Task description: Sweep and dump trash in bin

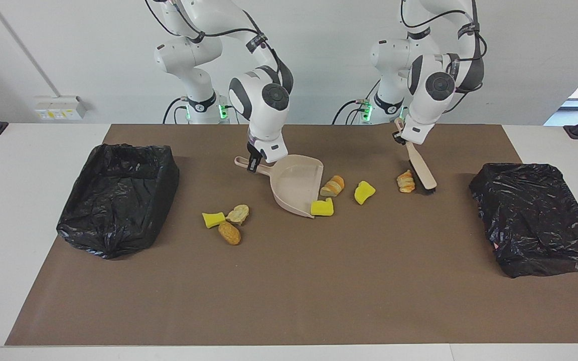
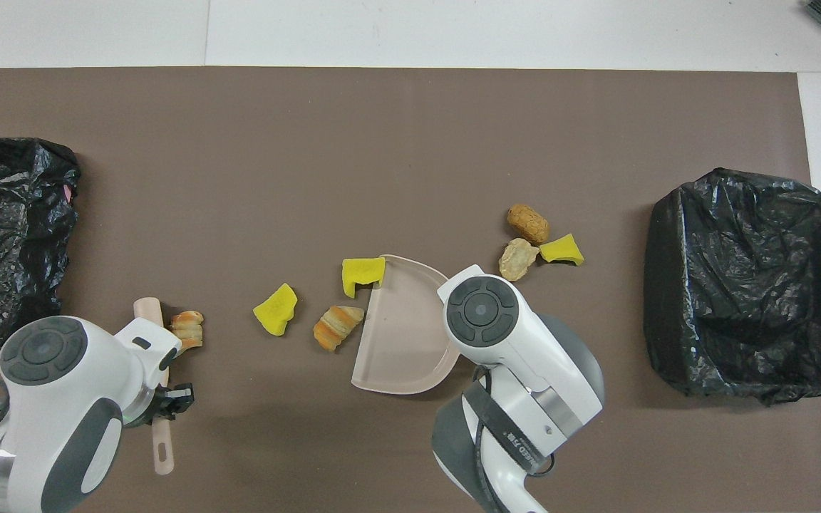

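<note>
facing view: you see both tools in hand, nothing swept in yet.
right gripper [image 1: 255, 161]: clamped on the dustpan [image 1: 296, 186] handle, so the open lip meets the trash.
left gripper [image 1: 400, 136]: clamped on the brush [image 1: 421, 168], bristles down just beside a croissant-like piece [image 1: 406, 181], toward the left arm's end, ready to push.
trash: spongy yellow chunks [image 1: 322, 207] and crusty bread bits on the brown mat [image 1: 289, 296]; three [image 1: 229, 232] toward the right arm's end.
bins [image 1: 118, 198]: black crinkled liners, one at each end.
</note>
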